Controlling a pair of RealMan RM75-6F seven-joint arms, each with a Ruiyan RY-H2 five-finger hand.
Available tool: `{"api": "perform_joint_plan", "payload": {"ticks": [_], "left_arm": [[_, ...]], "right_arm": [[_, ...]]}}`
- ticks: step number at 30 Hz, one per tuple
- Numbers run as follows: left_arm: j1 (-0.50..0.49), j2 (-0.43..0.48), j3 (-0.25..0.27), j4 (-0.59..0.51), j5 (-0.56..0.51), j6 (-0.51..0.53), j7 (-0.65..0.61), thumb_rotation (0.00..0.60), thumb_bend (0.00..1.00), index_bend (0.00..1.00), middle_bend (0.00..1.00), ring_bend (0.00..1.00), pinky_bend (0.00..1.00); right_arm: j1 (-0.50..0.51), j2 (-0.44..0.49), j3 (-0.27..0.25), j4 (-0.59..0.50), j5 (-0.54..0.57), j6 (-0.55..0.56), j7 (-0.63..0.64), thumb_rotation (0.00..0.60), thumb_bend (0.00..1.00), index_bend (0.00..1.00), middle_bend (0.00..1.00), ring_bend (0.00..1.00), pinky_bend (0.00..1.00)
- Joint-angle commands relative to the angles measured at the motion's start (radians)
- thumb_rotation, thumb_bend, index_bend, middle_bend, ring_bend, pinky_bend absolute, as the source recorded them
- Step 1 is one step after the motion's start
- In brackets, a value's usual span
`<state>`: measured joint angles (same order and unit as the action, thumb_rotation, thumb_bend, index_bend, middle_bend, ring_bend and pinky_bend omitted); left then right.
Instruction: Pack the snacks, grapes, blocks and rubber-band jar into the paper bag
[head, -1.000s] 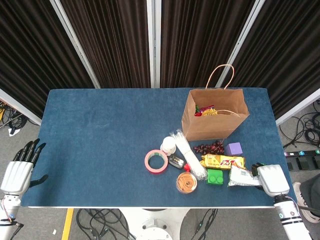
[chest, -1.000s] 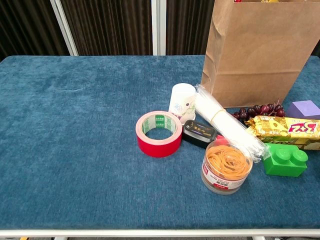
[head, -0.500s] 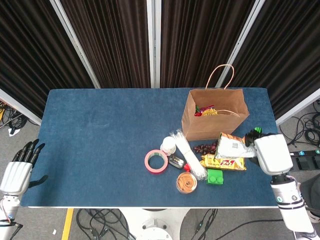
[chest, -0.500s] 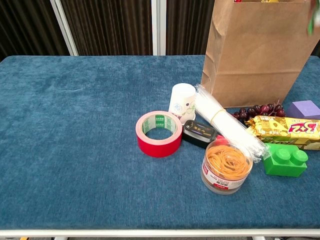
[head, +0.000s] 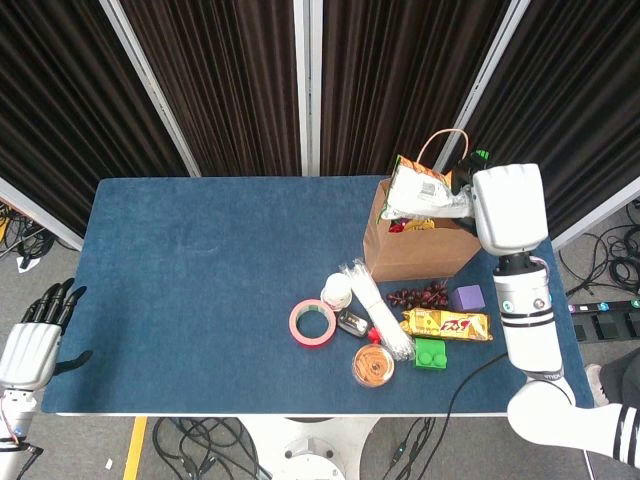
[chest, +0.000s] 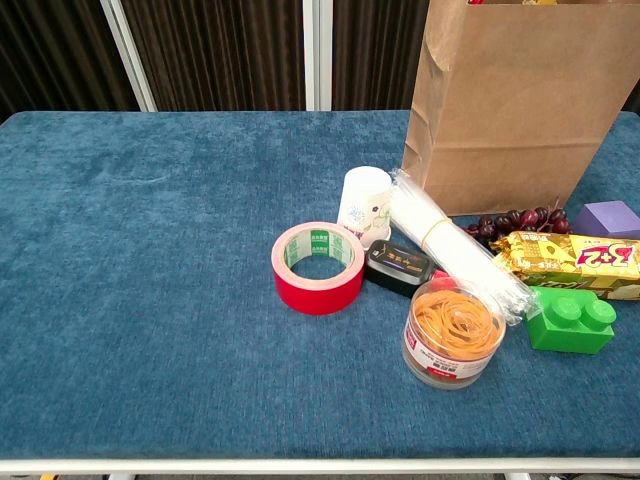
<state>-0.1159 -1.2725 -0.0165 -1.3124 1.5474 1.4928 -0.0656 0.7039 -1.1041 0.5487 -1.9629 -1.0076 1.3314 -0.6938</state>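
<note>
My right hand (head: 505, 205) is raised over the open paper bag (head: 425, 245) and holds a white snack packet (head: 420, 190) above its mouth. A snack shows inside the bag. In front of the bag lie dark grapes (head: 420, 295) (chest: 510, 220), a purple block (head: 467, 297) (chest: 608, 218), a yellow snack bar (head: 446, 324) (chest: 570, 262), a green block (head: 430, 353) (chest: 570, 322) and the rubber-band jar (head: 372, 365) (chest: 452, 333). My left hand (head: 35, 340) hangs open off the table's left front corner. The chest view shows neither hand.
Red tape roll (head: 312, 323) (chest: 318, 267), a small white cup (head: 338, 290) (chest: 364, 205), a clear packet of sticks (head: 375, 308) (chest: 455, 248) and a small dark tin (head: 351, 322) (chest: 398, 267) crowd the area left of the bag. Blue table (head: 200, 270) is edged by dark curtains.
My right hand has carried the snack packet up from beside the bag's front right to above the bag's opening. The left hand has hardly moved.
</note>
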Motion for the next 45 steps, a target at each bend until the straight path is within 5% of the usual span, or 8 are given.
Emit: {"api": "perform_joint_plan", "payload": {"ticks": [1, 7, 26, 33, 38, 45], "left_arm": [[-0.003, 0.002, -0.003, -0.001, -0.002, -0.003, -0.002, 0.6, 0.11, 0.12, 0.13, 0.02, 0.21], [-0.007, 0.003, -0.003, -0.001, -0.003, -0.011, 0.0, 0.6, 0.11, 0.12, 0.13, 0.02, 0.21], [-0.008, -0.002, 0.002, 0.0, -0.007, -0.021, 0.017, 0.6, 0.11, 0.12, 0.13, 0.02, 0.21], [-0.01, -0.009, 0.004, 0.007, -0.008, -0.027, 0.017, 0.6, 0.11, 0.12, 0.13, 0.02, 0.21], [-0.009, -0.011, 0.004, 0.009, -0.007, -0.025, 0.014, 0.6, 0.11, 0.12, 0.13, 0.02, 0.21], [-0.01, -0.01, 0.004, 0.009, -0.005, -0.022, 0.01, 0.6, 0.11, 0.12, 0.13, 0.02, 0.21]], "right_arm": [[0.052, -0.023, 0.041, 0.042, 0.068, 0.014, -0.04, 0.6, 0.17, 0.68, 0.58, 0.82, 0.85], [0.084, -0.033, 0.046, 0.117, 0.13, 0.036, -0.056, 0.6, 0.18, 0.68, 0.58, 0.82, 0.85], [0.099, -0.148, -0.145, 0.408, 0.127, -0.088, 0.0, 0.6, 0.18, 0.69, 0.58, 0.82, 0.85], [0.11, -0.122, -0.164, 0.365, 0.159, -0.142, -0.018, 0.6, 0.16, 0.61, 0.52, 0.82, 0.85], [0.12, -0.096, -0.164, 0.323, 0.154, -0.149, -0.026, 0.6, 0.01, 0.5, 0.44, 0.81, 0.85], [0.142, -0.057, -0.179, 0.269, 0.209, -0.171, -0.089, 0.6, 0.0, 0.39, 0.36, 0.81, 0.85]]}}
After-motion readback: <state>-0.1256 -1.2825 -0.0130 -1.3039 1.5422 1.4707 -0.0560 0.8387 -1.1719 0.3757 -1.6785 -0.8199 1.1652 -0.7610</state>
